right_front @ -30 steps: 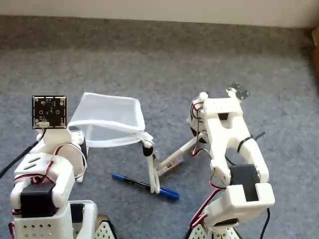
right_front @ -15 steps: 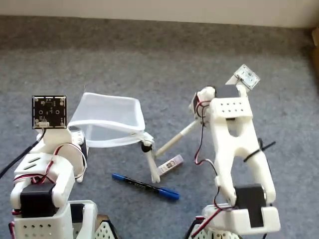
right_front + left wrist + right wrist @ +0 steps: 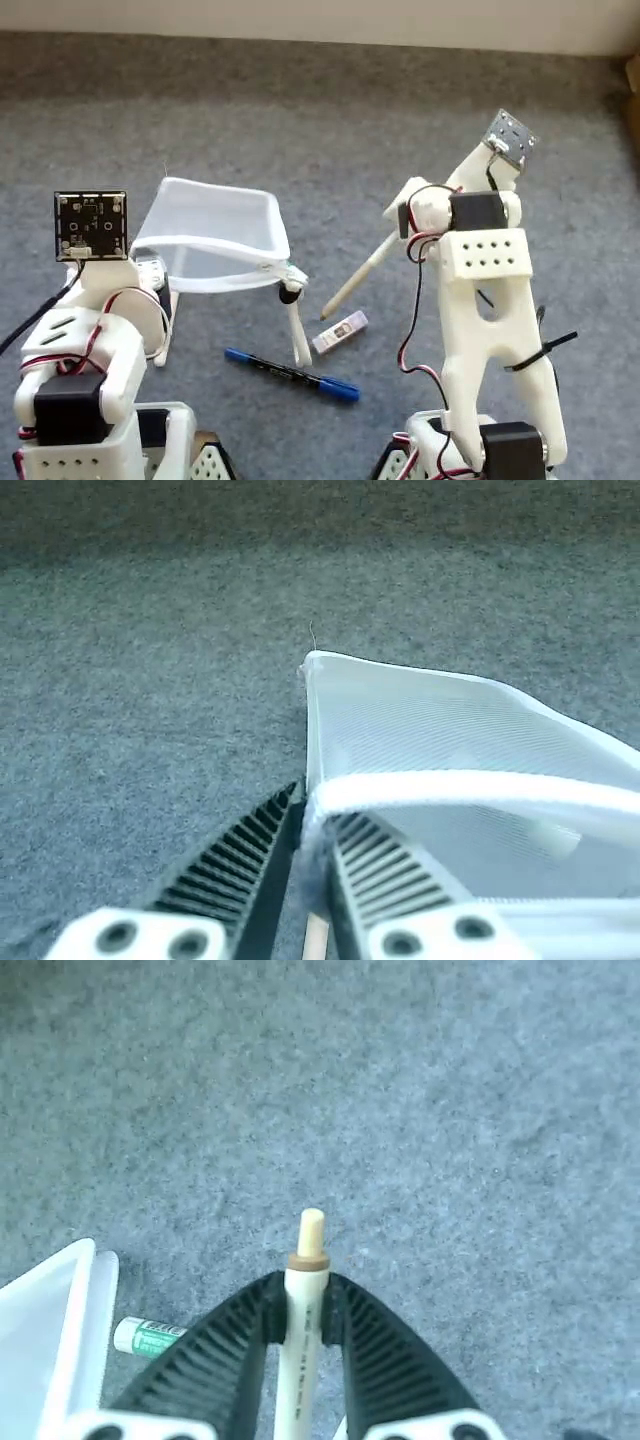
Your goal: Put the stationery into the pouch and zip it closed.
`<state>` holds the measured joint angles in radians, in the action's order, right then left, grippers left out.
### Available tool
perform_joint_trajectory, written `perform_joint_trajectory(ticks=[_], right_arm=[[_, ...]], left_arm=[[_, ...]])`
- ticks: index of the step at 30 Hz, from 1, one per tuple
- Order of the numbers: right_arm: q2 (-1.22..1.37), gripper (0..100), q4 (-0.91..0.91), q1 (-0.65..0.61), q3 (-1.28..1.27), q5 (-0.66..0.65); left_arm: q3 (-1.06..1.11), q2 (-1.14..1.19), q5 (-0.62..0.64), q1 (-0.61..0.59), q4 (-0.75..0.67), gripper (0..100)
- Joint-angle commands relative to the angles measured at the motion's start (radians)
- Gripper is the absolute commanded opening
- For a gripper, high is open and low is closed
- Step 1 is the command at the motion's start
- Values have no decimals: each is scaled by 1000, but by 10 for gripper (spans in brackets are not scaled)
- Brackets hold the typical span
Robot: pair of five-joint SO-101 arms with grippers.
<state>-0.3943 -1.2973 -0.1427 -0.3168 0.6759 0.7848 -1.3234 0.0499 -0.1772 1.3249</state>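
The right hand clamps a cream pen with a tan tip, tilted pouchward, apparently for loading. Opposite, the left hand pinches the white mesh pouch by its rim, propping it open. A blue pen lies between them on the grey surface.

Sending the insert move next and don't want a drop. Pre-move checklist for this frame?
1. Right jaws' hold on the cream pen: ok. They are shut around its shaft, with the tip sticking out past them.
2. Left jaws' hold on the pouch: ok. They are shut on its rim at one corner.
3. Pouch mouth open: ok, the rim gapes.
4. Cream pen lined up with the mouth: not ok. It hangs slanted beside the pouch, over the carpet.
5. Pen's low end clear of the green-labelled tube: cannot tell. They look close in the high view.
6. Other stationery packed: not ok. The blue pen, white pen and tube lie on the carpet.
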Motion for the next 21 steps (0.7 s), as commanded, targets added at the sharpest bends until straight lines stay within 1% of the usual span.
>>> perform_joint_trajectory(ticks=[1, 4, 8, 11, 14, 19, 21], right_arm=[[-56, 3, -10, 10, 8, -18], [-56, 3, -4, 8, 13, -18], [-56, 3, -8, 7, 16, -20], [-56, 3, -10, 7, 16, -20], [-58, 3, -10, 5, 18, -21], [-105, 3, -5, 5, 19, -129], [-153, 3, -4, 7, 18, -146]], left_arm=[[-70, 13, 8, -1, 3, 7], [-107, 35, 8, 10, 18, 7], [-229, 186, 8, 56, 94, 7], [-320, 288, 9, 56, 120, 7], [-384, 337, 29, 62, 138, 7], [-437, 420, 32, 93, 167, 7], [-438, 456, 54, 93, 166, 7]])
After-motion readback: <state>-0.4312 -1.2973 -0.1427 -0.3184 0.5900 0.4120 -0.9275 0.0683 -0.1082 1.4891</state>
